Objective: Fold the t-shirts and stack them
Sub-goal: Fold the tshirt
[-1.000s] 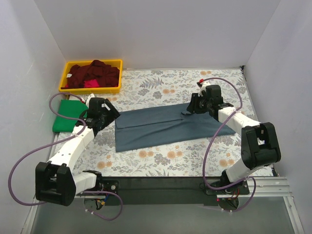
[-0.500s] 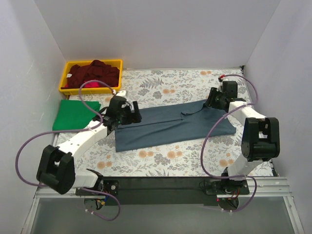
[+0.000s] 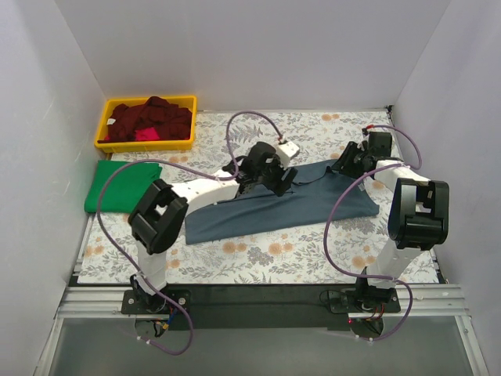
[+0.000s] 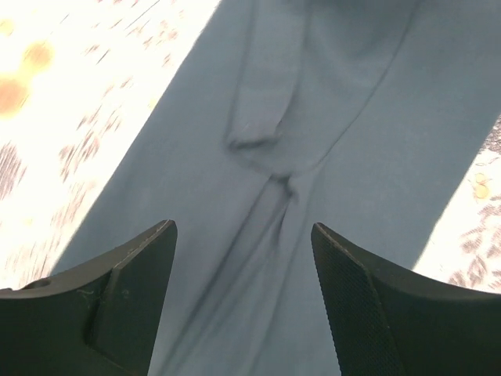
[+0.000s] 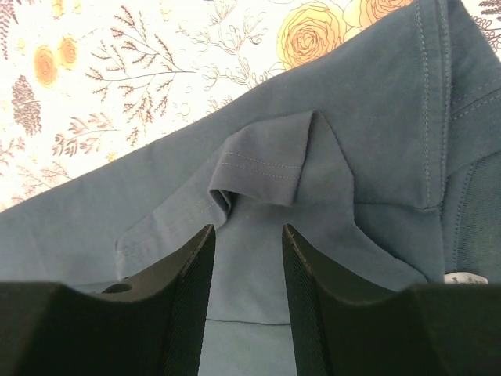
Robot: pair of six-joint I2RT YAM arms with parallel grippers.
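My left end effector [image 4: 243, 229] hovers over the slate-blue t-shirt [image 4: 329, 117] with its 2 fingers spread wide, gripping nothing. My right end effector [image 5: 247, 229] stands partly open, its tips just above a folded sleeve [image 5: 262, 168], with nothing pinched between them. The tabletop [image 3: 258, 262] wears a floral cloth, and white walls close it in on 3 sides. The slate-blue t-shirt lies spread across the middle, creased along its length. A bright green t-shirt [image 3: 121, 184] lies flat at the left edge. Beyond it, a yellow bin [image 3: 149, 99] in the far-left corner holds dark red t-shirts [image 3: 156, 117] and a pink one [image 3: 143, 135].
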